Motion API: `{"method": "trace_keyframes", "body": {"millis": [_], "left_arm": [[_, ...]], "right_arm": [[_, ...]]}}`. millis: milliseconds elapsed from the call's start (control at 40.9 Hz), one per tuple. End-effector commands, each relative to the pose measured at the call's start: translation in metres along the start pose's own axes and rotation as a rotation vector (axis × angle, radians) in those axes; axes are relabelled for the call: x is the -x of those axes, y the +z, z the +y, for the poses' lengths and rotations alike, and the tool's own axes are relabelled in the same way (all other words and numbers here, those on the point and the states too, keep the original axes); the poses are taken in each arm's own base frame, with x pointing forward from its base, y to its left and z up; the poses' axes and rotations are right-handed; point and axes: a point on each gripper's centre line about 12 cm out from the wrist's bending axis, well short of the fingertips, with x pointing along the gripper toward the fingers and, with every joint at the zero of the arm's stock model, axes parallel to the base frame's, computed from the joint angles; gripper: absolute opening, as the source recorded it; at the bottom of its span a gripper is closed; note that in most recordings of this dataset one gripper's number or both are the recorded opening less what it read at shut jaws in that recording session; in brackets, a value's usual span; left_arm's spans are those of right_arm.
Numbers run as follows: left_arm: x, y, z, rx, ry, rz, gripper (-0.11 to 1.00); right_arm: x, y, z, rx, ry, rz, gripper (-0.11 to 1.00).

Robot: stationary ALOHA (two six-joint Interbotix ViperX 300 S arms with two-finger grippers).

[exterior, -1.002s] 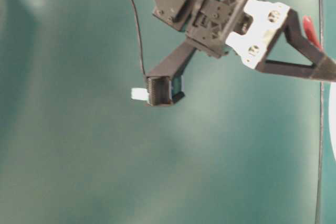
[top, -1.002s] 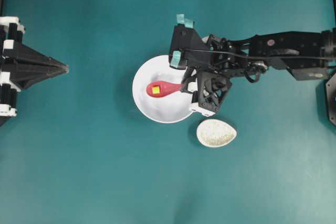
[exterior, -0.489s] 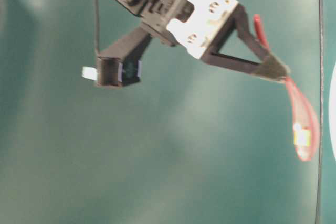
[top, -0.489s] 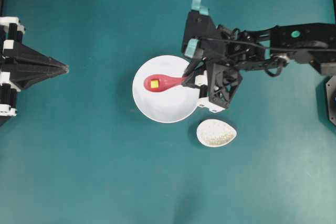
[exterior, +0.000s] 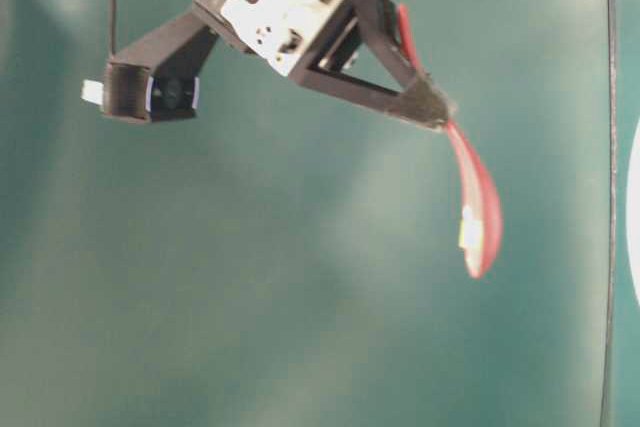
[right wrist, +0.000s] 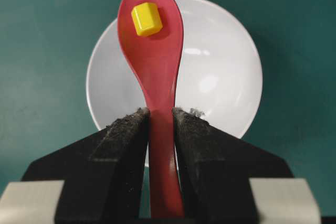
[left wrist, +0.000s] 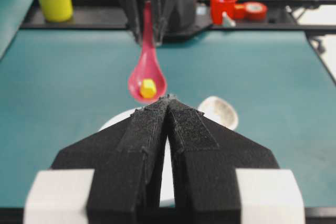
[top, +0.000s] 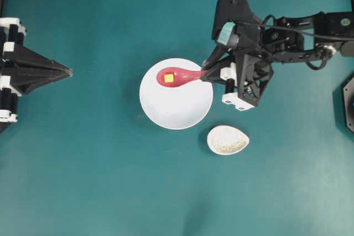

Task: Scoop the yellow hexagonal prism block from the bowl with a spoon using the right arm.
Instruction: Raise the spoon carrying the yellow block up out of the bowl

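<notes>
Gripping the spoon [right wrist: 152, 77] by its handle, right gripper [right wrist: 160, 129] has both pads pressed against the pink-red stem; scoop points away over the bowl [right wrist: 220, 77]. Block [right wrist: 146, 19] sits in the scoop, near its tip. Table-level view: spoon hangs in the air, tilted. Overhead: scoop lies over the bowl's upper rim area. Speckled dish [top: 228, 140] beside the bowl, apart. Left gripper [left wrist: 168, 109] fingers together, nothing between, parked at left edge
</notes>
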Motion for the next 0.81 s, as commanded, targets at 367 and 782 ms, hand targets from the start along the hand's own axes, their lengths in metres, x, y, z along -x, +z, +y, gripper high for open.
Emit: {"method": "trace_keyframes", "body": {"millis": [367,782], "left_arm": [[-0.0020,0.0118,0.0005,0.006,0.002,-0.032,-0.01],[-0.0022,0.0108,0.0001,-0.011,0.000,-0.029,-0.01]], "right_arm": [[0.0212,0.0140,-0.0013,0.002,-0.003,-0.063,0.22],[0.0212,0.0145,-0.0008,0.002,-0.002,-0.067,0.22]]}}
